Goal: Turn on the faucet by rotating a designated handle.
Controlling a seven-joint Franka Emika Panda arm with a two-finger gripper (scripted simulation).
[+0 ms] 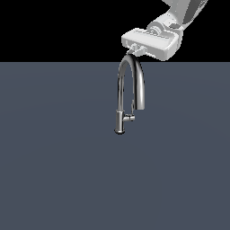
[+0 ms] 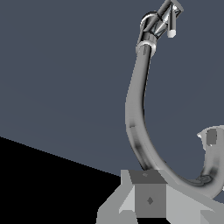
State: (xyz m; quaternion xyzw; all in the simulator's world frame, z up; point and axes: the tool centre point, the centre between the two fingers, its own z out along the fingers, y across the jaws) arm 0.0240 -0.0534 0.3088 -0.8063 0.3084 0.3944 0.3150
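Observation:
The chrome faucet (image 1: 121,85) stands upright on the dark grey floor, its arched spout curving toward the exterior view's right. The small handle (image 1: 130,118) juts from the lower stem toward the exterior view's right, with a thin lever rising from it. My gripper (image 1: 136,49) hovers just above the top of the arch, far above the handle, touching nothing that I can see. Its fingers look pressed together and empty. In the wrist view the spout (image 2: 135,100) runs away from the gripper (image 2: 148,194) down to the handle (image 2: 167,18) at the far end.
A flat dark grey surface (image 1: 54,157) spreads all around the faucet. Nothing else stands on it. Black background lies beyond its far edge, behind the white arm (image 1: 179,18).

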